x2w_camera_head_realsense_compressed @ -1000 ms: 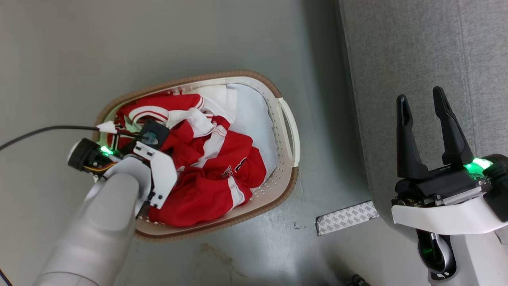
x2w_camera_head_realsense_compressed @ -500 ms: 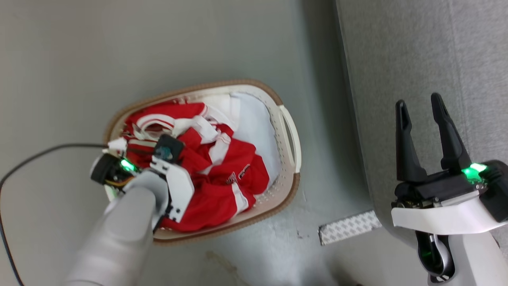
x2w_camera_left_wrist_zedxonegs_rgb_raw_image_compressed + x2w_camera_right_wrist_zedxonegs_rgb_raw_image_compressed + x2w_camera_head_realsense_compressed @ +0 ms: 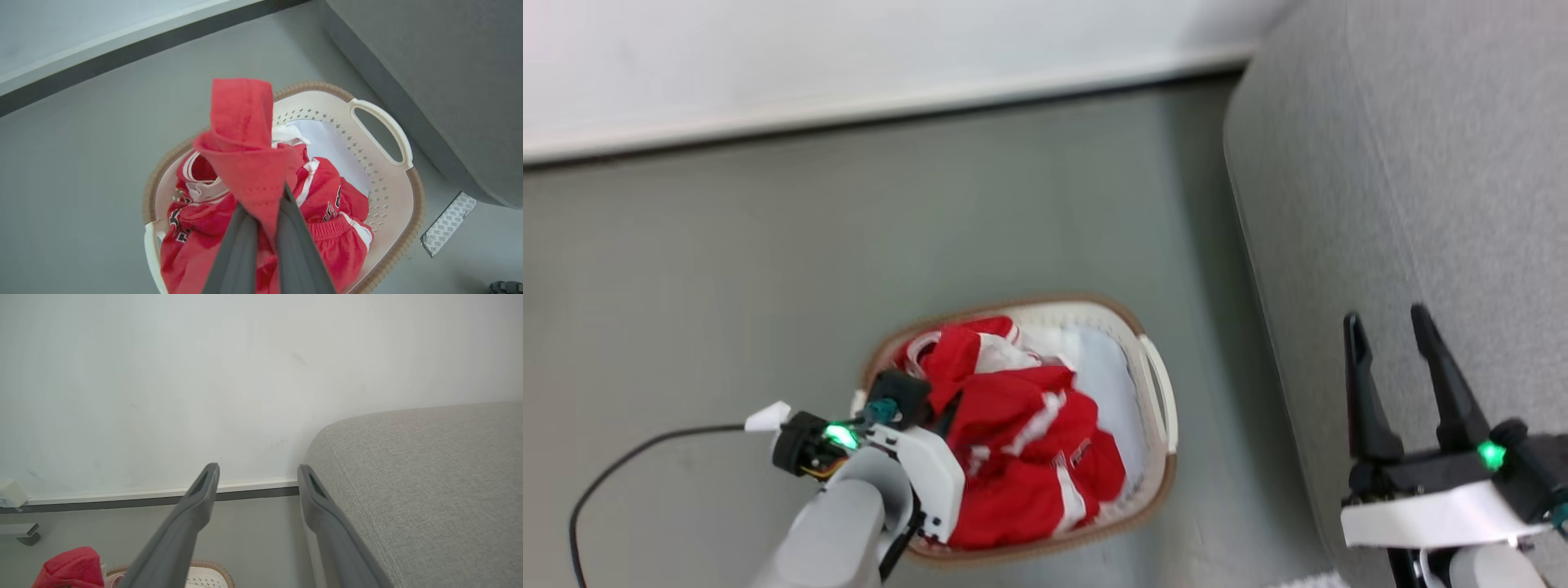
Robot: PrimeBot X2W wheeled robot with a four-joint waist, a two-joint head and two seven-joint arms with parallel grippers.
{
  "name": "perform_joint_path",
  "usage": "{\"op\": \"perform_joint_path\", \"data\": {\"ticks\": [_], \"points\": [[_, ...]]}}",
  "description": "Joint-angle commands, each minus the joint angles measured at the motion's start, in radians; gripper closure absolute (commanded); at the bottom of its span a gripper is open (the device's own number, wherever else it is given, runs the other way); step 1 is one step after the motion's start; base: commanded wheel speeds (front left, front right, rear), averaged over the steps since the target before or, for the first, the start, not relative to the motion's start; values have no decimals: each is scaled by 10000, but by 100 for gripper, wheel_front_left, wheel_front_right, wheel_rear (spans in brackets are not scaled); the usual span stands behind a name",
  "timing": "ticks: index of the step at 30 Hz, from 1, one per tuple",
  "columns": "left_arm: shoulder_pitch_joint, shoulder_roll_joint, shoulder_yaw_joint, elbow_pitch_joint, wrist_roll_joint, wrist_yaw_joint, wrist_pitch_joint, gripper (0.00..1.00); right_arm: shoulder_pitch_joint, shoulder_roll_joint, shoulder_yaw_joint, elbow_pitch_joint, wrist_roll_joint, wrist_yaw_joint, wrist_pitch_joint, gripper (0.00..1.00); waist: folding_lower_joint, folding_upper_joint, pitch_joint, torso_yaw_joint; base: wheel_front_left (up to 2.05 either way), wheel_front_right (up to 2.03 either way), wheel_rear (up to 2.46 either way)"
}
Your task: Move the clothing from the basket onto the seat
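The clothing (image 3: 1021, 441) is a heap of red and white jerseys in the cream basket (image 3: 1158, 392) on the floor. My left gripper (image 3: 935, 408) hangs over the basket's left side. In the left wrist view this gripper (image 3: 265, 200) is shut on a red fold of the clothing (image 3: 245, 134), which stands up above the heap and the basket (image 3: 384, 122). My right gripper (image 3: 1386, 318) is open and holds nothing, over the edge of the grey seat (image 3: 1421, 204). The right wrist view has its open fingers (image 3: 258, 469) beside the seat (image 3: 429, 477), with red clothing (image 3: 69, 567) low at the left.
A pale blue-white cloth (image 3: 327, 143) lines the basket's right side. A white wall with a skirting board (image 3: 849, 49) runs behind the floor. A black cable (image 3: 629, 465) trails from my left wrist. A taped patch (image 3: 447, 222) lies by the seat's base.
My left gripper has shut on a red fold of the clothing and lifted it above the heap. The head camera has swung up, bringing the wall into view. The right gripper stays open.
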Motion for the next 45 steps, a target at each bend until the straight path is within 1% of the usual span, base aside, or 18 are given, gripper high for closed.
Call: {"op": "perform_joint_path", "data": {"ticks": [1, 3, 4, 5, 6, 11, 15, 18, 19, 21, 26, 29, 33, 39, 45], "points": [[433, 23, 25, -419, -200, -50, -102, 100, 419, -73, -82, 130, -88, -21, 8, 0, 1, 0, -1541, 735, 0, 0, 0], [684, 64, 39, -912, -361, -51, -136, 100, 720, -114, -126, 195, -116, -21, 8, 0, 1, 0, -2013, 875, 0, 0, 0], [684, 64, 39, -912, -361, -51, -136, 100, 720, -114, -126, 195, -116, -21, 8, 0, 1, 0, -2013, 875, 0, 0, 0], [829, 90, 53, -1170, -430, -58, -115, 100, 856, -131, -140, 222, -120, -21, 6, 0, 1, 0, -2246, 940, 0, 0, 0], [1115, 141, 86, -1775, -518, -66, 12, 100, 1137, -168, -99, 263, -118, -21, 8, 0, 1, 0, -2667, 1050, 0, 0, 0], [1851, 389, 142, -3682, -773, 11, 653, 100, 1606, -315, 3, 261, -43, -21, 8, 0, 1, 0, -3478, 1189, 0, 0, 0], [2536, 677, 193, -5437, -1036, 112, 1402, 100, 1804, -403, 135, 207, -24, -21, 8, 0, 1, 0, -3968, 1186, 0, 0, 0], [2998, 913, 282, -6787, -1147, 221, 2006, 100, 1837, -527, 432, 140, -64, -21, 8, 0, 1, 0, -4166, 1140, 0, 0, 0], [2998, 913, 282, -6787, -1147, 221, 2006, 100, 1837, -527, 432, 140, -64, -21, 8, 0, 1, 0, -4166, 1140, 0, 0, 0], [3252, 1041, 325, -7614, -1300, 281, 2370, 100, 1742, -650, 732, 89, -39, -21, 8, 0, 1, 0, -4232, 1122, 0, 0, 0], [3585, 1250, 361, -9338, -1611, 328, 3203, 100, 1311, -1159, 1881, -3, 147, -21, 8, 0, 1, 0, -4331, 1144, 0, 0, 0], [3667, 1315, 324, -10112, -1700, 368, 3547, 100, 990, -1559, 2857, 61, 379, -21, 8, 0, 1, 0, -4372, 1193, 0, 0, 0], [3602, 1226, 189, -10949, -1733, 361, 3895, 100, 289, -2058, 4281, 213, 765, -21, 8, 0, 1, 0, -4376, 1306, 0, 0, 0], [3548, 977, -269, -11675, -1905, 270, 4224, 100, -1075, -2453, 6111, 775, 1262, -21, 15, 0, 1, 0, -4424, 1471, 0, 0, 0], [3396, 755, -666, -11779, -1979, 201, 4332, 100, -2212, -2563, 7596, 1621, 1789, -21, 228, 0, 1, 0, -4511, 1634, 0, 0, 0]]}}
